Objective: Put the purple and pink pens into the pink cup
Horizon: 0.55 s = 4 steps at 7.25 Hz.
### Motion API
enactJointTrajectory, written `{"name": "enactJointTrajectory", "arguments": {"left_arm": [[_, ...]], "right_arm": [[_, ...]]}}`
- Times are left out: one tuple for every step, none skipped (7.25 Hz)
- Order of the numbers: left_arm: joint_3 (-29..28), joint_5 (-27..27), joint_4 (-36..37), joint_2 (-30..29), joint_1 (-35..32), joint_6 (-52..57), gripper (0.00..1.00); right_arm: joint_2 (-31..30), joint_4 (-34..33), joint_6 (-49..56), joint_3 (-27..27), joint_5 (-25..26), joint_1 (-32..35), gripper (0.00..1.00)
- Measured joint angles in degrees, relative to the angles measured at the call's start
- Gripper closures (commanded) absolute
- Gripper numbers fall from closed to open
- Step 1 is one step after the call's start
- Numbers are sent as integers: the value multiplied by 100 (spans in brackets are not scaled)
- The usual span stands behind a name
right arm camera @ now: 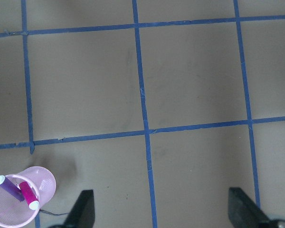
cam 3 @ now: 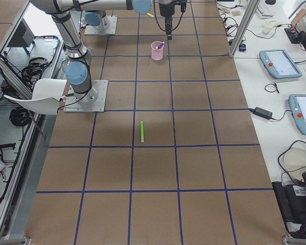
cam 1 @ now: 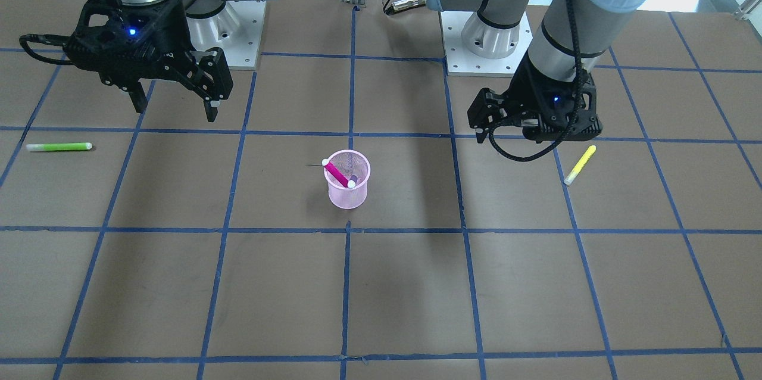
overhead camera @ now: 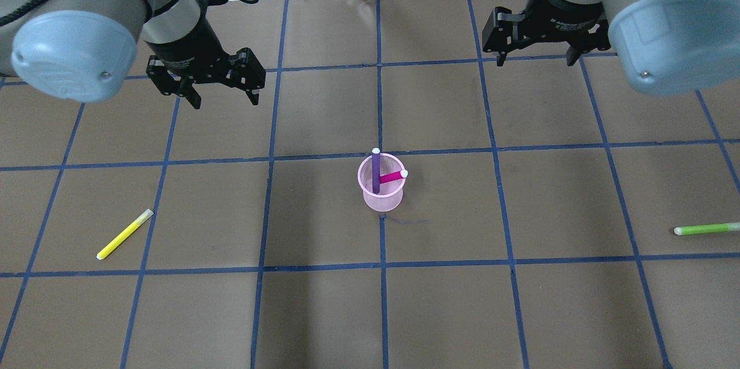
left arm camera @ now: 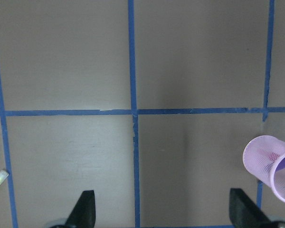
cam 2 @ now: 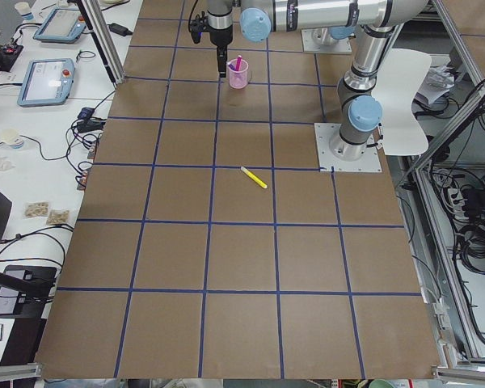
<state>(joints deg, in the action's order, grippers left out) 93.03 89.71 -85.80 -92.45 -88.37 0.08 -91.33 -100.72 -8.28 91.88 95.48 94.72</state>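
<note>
The pink mesh cup (overhead camera: pixel 381 198) stands upright near the table's middle; it also shows in the front view (cam 1: pixel 348 192). The purple pen (overhead camera: pixel 376 171) and the pink pen (overhead camera: pixel 393 177) both stand inside it, leaning on the rim. My left gripper (overhead camera: pixel 225 102) is open and empty, raised above the table behind and to the left of the cup. My right gripper (overhead camera: pixel 536 58) is open and empty, raised behind and to the right of it. The left wrist view shows the cup (left arm camera: pixel 273 166) at its right edge; the right wrist view shows it (right arm camera: pixel 42 183) at lower left with both pens.
A yellow pen (overhead camera: pixel 124 234) lies on the table at the front left. A green pen (overhead camera: pixel 705 229) lies near the right edge. The arm bases (cam 1: pixel 488 40) stand at the table's robot side. Blue tape lines grid the brown table top.
</note>
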Motion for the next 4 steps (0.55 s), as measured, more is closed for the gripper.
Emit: {"name": "enactJointTrajectory", "arguments": {"left_arm": [[6,143,-154,164,75,158,0],[-3,245,-349,312,118,313,0],[1,291,-551,449,136,385,0],[26,285,-659,527,141,390,0]], "right_arm": [[-53,193,23,-7,-149,15,0],[-104,352,32,-8,-334,18,0],[-126,421,37,-7,-410,20,0],[-128,440,40,-2,-433,23,0]]}}
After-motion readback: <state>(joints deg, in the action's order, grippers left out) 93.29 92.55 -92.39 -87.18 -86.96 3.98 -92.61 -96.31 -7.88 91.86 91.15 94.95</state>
